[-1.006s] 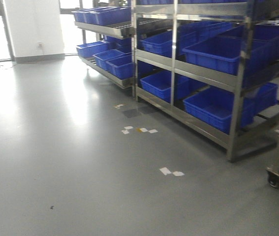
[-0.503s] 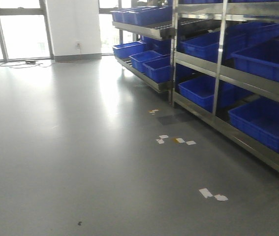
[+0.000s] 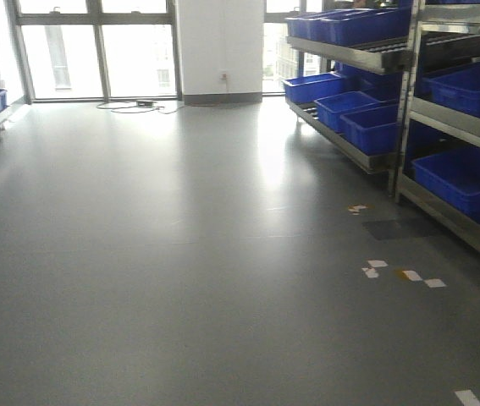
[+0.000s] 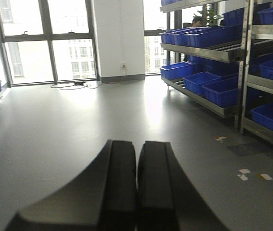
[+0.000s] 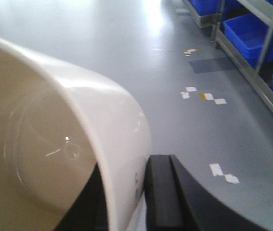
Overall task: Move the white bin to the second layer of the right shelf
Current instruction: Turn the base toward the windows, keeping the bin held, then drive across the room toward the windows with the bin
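The right gripper (image 5: 126, 199) is clamped on the white bin (image 5: 112, 110): one dark finger sits outside the wall and the other tucks under the cream rim, so the tub hangs tipped on its side with its mouth toward the wrist camera. It is up in the air over bare grey floor (image 3: 180, 254), not on any shelf. The left gripper (image 4: 137, 149) has its fingers pressed flat together with nothing between them.

Further out, the steel rack (image 3: 405, 101) stands off to the robot's right, loaded with blue crates (image 3: 371, 127). Scraps of paper (image 3: 375, 269) lie on the floor in front of it. The front camera looks mostly down the open room toward the windows (image 3: 96, 51).

I'd call this the carrying step: the bin is picked up but not yet delivered. What I take to be the rack's second layer (image 3: 453, 114) is only partly in frame, and I can't tell from here whether a slot is free. Next, the base needs to square up to the rack. Then the right arm must lift the tub over the front rail, level it, and set it down before letting go.
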{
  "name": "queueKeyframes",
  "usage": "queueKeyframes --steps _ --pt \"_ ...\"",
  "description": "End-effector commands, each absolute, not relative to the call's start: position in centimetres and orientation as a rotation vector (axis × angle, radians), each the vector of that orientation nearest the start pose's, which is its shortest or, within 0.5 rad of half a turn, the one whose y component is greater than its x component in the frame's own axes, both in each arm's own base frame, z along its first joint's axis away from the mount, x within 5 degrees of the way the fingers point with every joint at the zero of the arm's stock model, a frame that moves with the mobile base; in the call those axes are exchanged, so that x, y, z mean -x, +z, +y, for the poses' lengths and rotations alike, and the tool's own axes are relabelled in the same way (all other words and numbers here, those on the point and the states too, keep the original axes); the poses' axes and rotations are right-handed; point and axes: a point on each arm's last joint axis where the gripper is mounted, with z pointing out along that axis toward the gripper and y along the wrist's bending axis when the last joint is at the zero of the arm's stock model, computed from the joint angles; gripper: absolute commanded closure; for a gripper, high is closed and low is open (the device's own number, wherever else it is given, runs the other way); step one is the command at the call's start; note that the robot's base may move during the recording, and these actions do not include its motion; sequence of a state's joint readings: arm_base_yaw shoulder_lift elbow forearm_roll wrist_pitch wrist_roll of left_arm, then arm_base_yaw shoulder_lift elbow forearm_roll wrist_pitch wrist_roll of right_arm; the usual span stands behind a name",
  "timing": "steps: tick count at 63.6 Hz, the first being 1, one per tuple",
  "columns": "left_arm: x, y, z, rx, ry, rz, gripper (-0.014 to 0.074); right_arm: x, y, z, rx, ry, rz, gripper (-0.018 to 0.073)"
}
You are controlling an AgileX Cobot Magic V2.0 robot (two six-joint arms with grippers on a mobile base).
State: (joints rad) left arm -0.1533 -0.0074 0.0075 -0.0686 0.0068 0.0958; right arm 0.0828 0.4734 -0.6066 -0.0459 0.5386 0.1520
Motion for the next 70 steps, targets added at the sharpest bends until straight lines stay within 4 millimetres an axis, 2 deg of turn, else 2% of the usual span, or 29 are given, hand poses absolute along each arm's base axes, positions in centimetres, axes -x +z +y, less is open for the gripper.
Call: queueKeyframes --steps 1,70 --pt "-5.5 20.78 -0.81 -0.117 -0.112 1.42 0.0512 -9.36 35.28 0.53 -0.037 0.112 1.754 0.0503" --pt "-5.5 20.78 -0.81 -0.117 -0.112 1.42 0.0512 -9.36 35.28 0.53 -0.037 0.112 1.754 0.0503"
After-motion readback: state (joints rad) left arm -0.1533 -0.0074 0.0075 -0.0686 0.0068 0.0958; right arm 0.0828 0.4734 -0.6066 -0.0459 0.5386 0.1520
